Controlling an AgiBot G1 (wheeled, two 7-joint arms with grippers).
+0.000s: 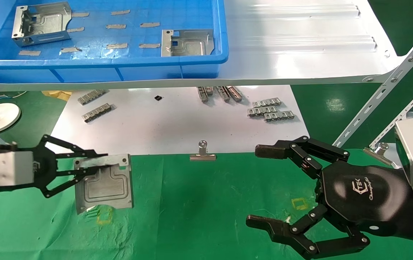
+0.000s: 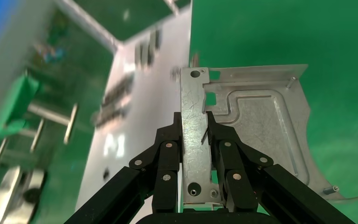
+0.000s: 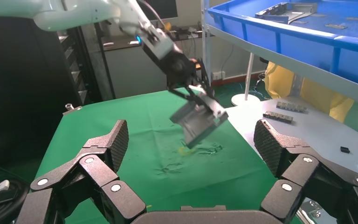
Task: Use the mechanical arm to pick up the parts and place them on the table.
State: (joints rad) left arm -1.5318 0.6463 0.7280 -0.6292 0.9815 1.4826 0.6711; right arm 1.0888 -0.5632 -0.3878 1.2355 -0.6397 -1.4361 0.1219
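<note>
silver stamped sheet-metal part (image 1: 105, 182) pinched along its folded edge by the left gripper (image 1: 83, 167), whose black link fingers (image 2: 170, 154) press against both faces of that flange, as the left wrist view shows; the part hangs tilted above the green cloth table (image 1: 206, 216), over a small yellow square mark (image 1: 104, 216), and the right wrist view shows it held clear of the cloth. right gripper (image 1: 260, 186) at the right side above the table, jaws spread wide with nothing between them, palm bearing a white logo. two more parts lie in the blue bin (image 1: 120, 68) on the glossy white shelf (image 1: 300, 43): one (image 1: 42, 23) at the bin's left, one (image 1: 187, 42) near its right wall. white sheet (image 1: 177, 122) beneath the shelf carries small grey segmented strips (image 1: 269, 110). silver binder clip (image 1: 203, 153) stands at the border of sheet and cloth, between the two grippers.
</note>
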